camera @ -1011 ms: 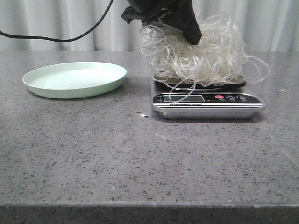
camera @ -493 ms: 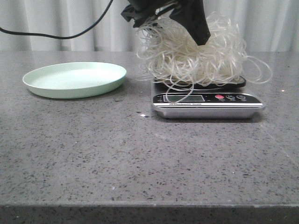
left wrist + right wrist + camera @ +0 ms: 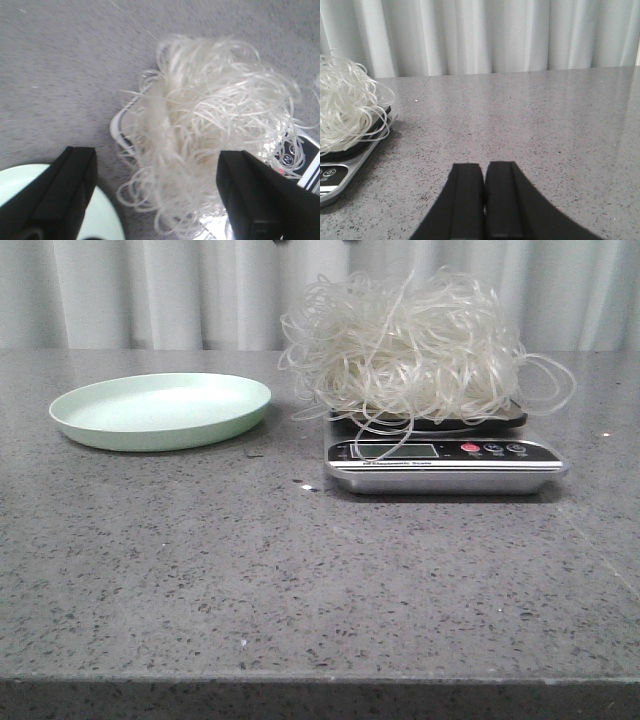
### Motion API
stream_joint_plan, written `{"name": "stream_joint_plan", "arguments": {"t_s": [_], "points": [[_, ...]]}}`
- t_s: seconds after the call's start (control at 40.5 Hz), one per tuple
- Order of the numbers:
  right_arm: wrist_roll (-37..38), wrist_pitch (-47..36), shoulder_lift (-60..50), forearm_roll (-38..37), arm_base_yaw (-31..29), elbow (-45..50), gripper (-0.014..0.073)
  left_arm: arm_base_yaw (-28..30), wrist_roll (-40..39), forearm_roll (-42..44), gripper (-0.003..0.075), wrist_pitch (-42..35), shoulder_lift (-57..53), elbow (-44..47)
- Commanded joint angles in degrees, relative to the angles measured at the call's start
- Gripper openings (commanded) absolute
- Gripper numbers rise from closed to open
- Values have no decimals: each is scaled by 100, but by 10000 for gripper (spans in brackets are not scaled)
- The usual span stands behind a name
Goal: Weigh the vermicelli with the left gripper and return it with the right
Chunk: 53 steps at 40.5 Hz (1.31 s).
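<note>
The vermicelli [image 3: 415, 350], a fluffy tangle of whitish looping strands, rests on the silver kitchen scale [image 3: 445, 462] at the middle right of the table. A few loops hang over the scale's display. My left gripper [image 3: 159, 180] is open and empty, well above the vermicelli [image 3: 210, 125], and is almost out of the front view. My right gripper [image 3: 484, 172] is shut and empty, low over the table to the right of the scale [image 3: 350, 160], with the vermicelli [image 3: 345, 110] off to its side. The pale green plate [image 3: 160, 410] lies empty at the left.
Grey speckled stone table [image 3: 300, 580] with white curtains [image 3: 150, 290] behind. The plate's rim [image 3: 107, 220] also shows in the left wrist view.
My left gripper has let go of the vermicelli and risen almost out of the front view. The vermicelli has settled and puffed up on the scale.
</note>
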Motion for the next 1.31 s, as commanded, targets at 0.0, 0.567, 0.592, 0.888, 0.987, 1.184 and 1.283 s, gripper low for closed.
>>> {"name": "stream_joint_plan", "arguments": {"t_s": [0.0,0.567,0.592,0.888,0.987,1.184,1.283], "points": [[10,-473,-95,-10,-25,-44,151,163,-113,-63,533,-164,-586,-193],[10,-473,-95,-10,-25,-44,151,1801,-364,49,337,-1553,-3489,3010],[10,-473,-95,-10,-25,-44,151,1854,-364,62,327,-1625,-3620,3110],[10,-473,-95,-10,-25,-44,151,2177,-364,683,134,-2282,-5294,4963],[10,-473,-95,-10,-25,-44,151,2177,-364,995,137,-2486,-5781,5442],[10,-473,-95,-10,-25,-44,151,2177,-375,1143,137,-2906,-6603,6438],[10,-468,-95,-10,-25,-44,151,2177,-480,1133,137,-3191,-6978,6893]]}}
